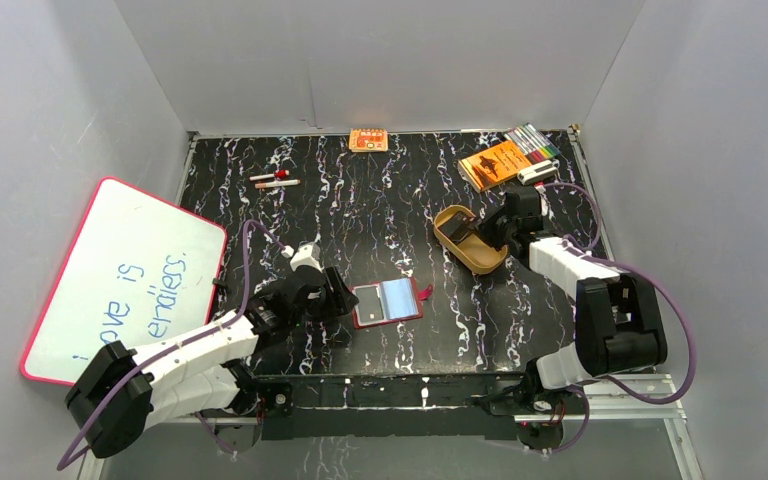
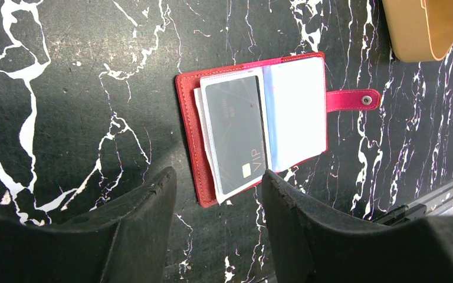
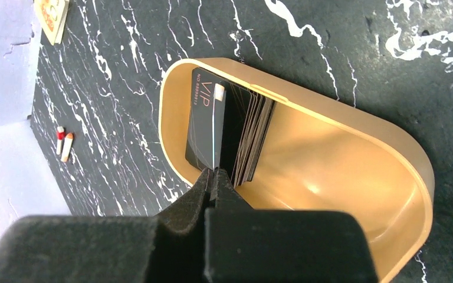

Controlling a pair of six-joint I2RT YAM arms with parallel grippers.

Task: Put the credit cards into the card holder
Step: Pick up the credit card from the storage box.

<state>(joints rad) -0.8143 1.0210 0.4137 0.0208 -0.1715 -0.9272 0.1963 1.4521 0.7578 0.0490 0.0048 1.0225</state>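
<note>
The dark red card holder (image 1: pixel 388 303) lies open on the black marble table, its snap tab to the right. In the left wrist view the card holder (image 2: pixel 189 135) has one dark credit card (image 2: pixel 236 132) in a clear sleeve. My left gripper (image 1: pixel 345 300) is open and empty just left of it, its fingers (image 2: pixel 153 200) standing apart at the near edge. My right gripper (image 3: pixel 214 172) is shut on the edge of a dark VIP credit card (image 3: pixel 203 127). That card stands at the front of a stack of several cards (image 3: pixel 253 132) in the tan oval tray (image 3: pixel 342 159).
The tan tray (image 1: pixel 480 262) sits right of centre. An orange booklet (image 1: pixel 493 163) and markers (image 1: pixel 533 140) lie at the back right, and a small orange notepad (image 1: pixel 368 140) at the back wall. Two small sticks (image 1: pixel 275 180) lie back left. A whiteboard (image 1: pixel 120 275) leans at the left.
</note>
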